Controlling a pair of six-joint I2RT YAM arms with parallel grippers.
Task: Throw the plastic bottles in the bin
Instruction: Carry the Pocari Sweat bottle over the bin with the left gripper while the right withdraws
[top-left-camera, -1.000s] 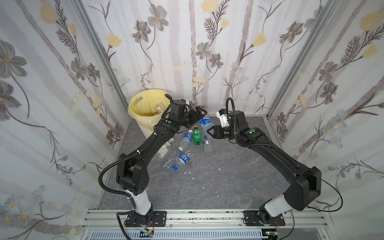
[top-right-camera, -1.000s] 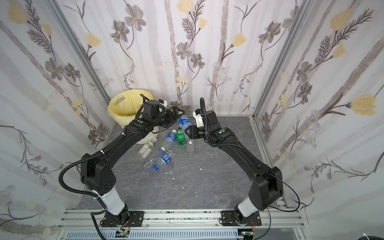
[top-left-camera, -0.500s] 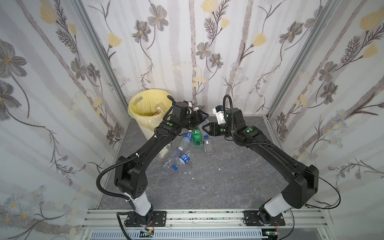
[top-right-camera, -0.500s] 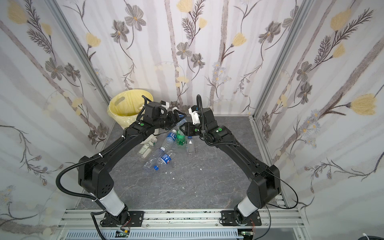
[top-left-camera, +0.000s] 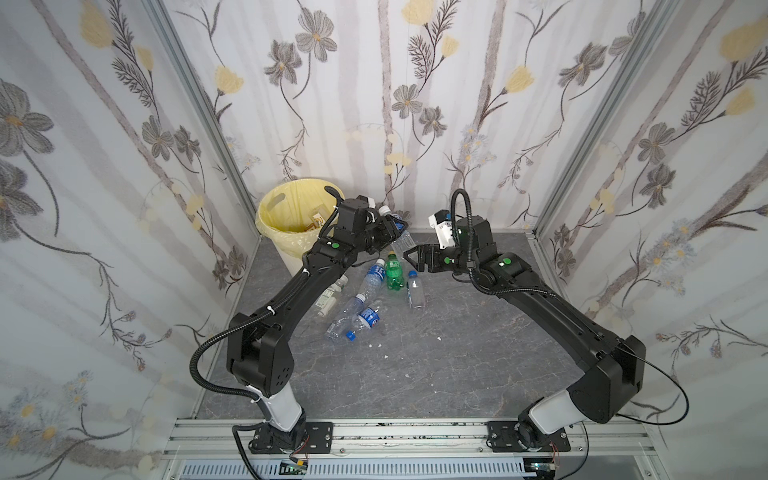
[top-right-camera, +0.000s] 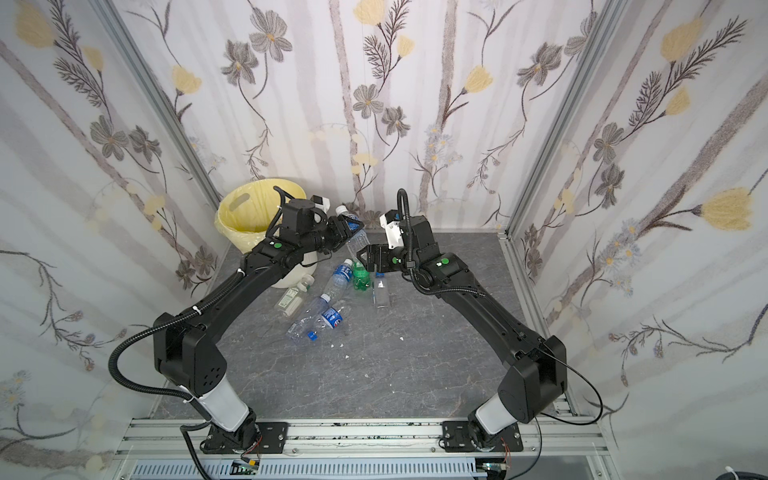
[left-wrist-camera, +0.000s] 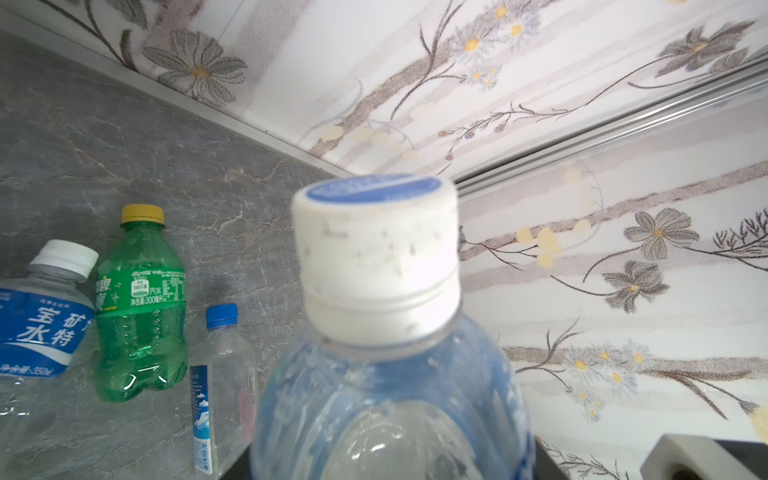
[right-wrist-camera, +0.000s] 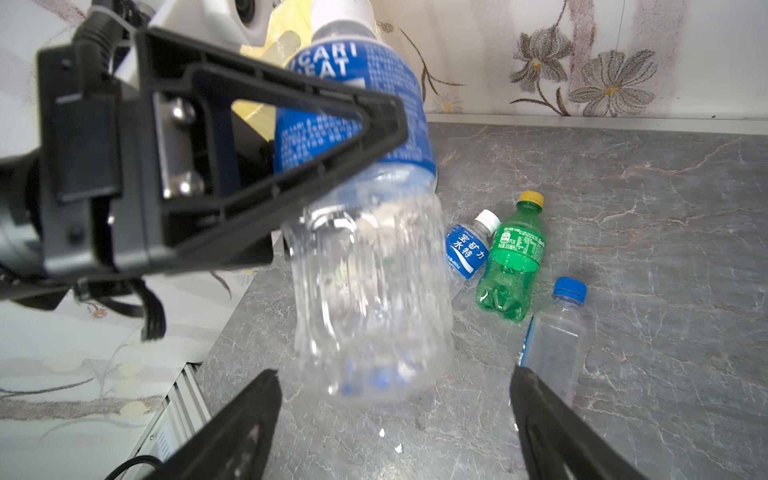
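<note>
L gripper (top-left-camera: 387, 232) clamped on blue-label bottle (right-wrist-camera: 365, 270), aloft; bin (top-left-camera: 270, 224) at its 9 o'clock, drop pending. R gripper (top-left-camera: 413, 254) jaws apart, empty. Ca. 6 floor bottles (top-left-camera: 376, 274) at 6 o'clock of held one. Est.: plenty left.

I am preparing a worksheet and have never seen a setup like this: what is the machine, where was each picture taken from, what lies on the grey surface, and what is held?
Two robot arms stand at a grey table, each ending in a two-fingered gripper. Two pictures look down from overhead; the two close-ups come from cameras on the arms' wrists. Several plastic bottles lie on the table, among them a green bottle. A yellow-lined bin stands in the far left corner. The left gripper holds a clear blue-labelled bottle in the air; the right gripper is open, its jaws wide of that bottle's base.
</note>
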